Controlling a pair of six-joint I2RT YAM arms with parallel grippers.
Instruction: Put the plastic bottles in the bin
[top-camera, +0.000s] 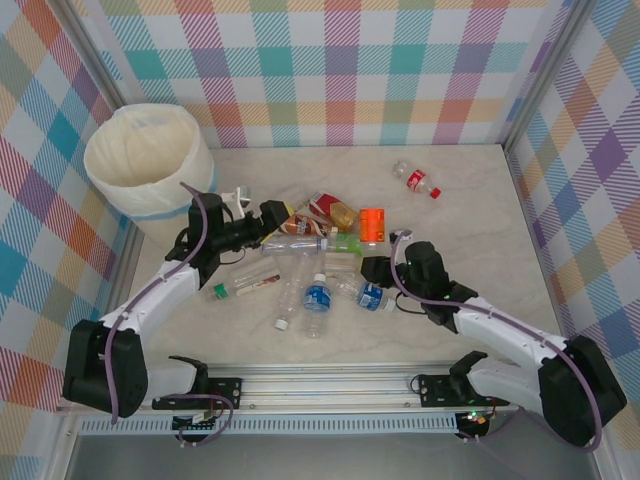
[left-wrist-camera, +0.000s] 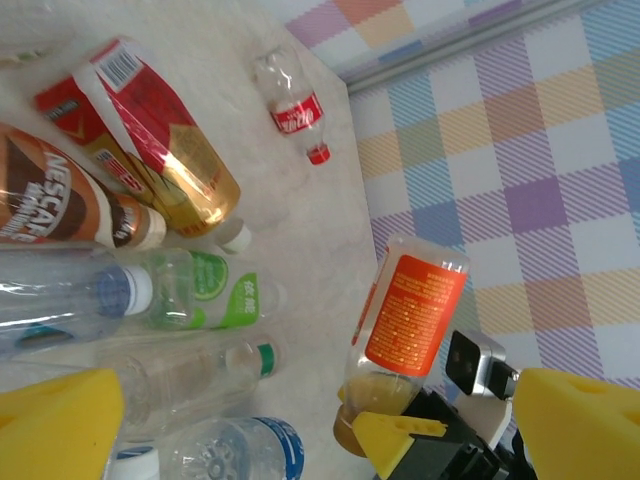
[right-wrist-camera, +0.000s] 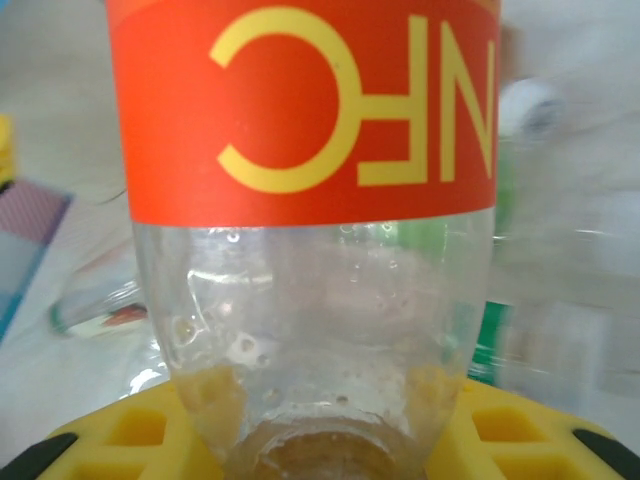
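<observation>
From above, the bin (top-camera: 150, 200), a round cream tub with a pale blue band low on its side, stands at the far left corner of the table (top-camera: 480, 260), well apart from the bottles. Most of these lie in a loose heap in the middle of the table. A red-labelled bottle (top-camera: 417, 180) lies alone toward the far right. Two blue-labelled bottles (top-camera: 317, 298) lie on the near side of the heap, and a green-capped one (top-camera: 243, 288) lies to their left. The right wrist camera gives the close detail. The right gripper (right-wrist-camera: 318, 452) is closed narrow on the neck of the orange-labelled bottle (right-wrist-camera: 305, 110), with its yellow pads (right-wrist-camera: 130, 435) on either side of the neck. The clear body is wet inside and the label carries large yellow letters. The left wrist camera shows that bottle from the side, tilted. A little amber liquid has pooled at the gripped end, there is small print on the label, and the checked wall is behind it. That camera also shows the labels in the heap: a brown Nescafe bottle (left-wrist-camera: 50, 200), a red and gold one (left-wrist-camera: 140, 140) beside it, and a clear bottle with a green label (left-wrist-camera: 215, 290) and a white cap. The left gripper (top-camera: 276, 217) hangs over the far side of the heap. Its yellow fingers (left-wrist-camera: 60, 420) are spread wide at the two lower corners of its own view, with nothing held between them.
</observation>
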